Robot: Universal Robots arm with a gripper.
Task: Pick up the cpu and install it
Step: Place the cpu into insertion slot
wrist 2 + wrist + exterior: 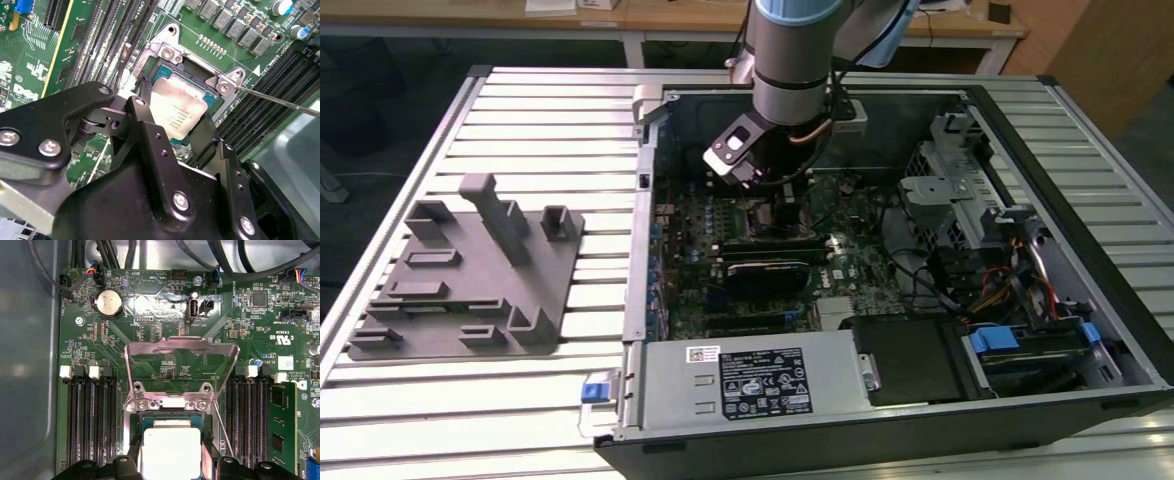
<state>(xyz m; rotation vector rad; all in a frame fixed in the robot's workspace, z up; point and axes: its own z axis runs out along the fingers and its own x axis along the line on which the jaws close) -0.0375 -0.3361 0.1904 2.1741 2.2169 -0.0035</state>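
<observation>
The cpu [177, 107] is a flat square chip with a silvery top plate. It lies low in the open socket [167, 50] on the green motherboard, and in the first wrist view the cpu [171, 450] sits just below the raised metal load plate [180, 347]. My gripper [172, 114] straddles it, one black finger [142, 97] against each opposite edge, shut on the chip. In the exterior view the gripper [778, 180] hangs inside the open computer case, near its back wall.
Memory slots [90, 425] flank the socket on both sides, and a thin socket lever [280, 100] sticks out beside it. A grey fixture plate [467, 280] lies on the slatted table at the exterior view's left. The power supply [747, 385] and drive cage [961, 200] crowd the case.
</observation>
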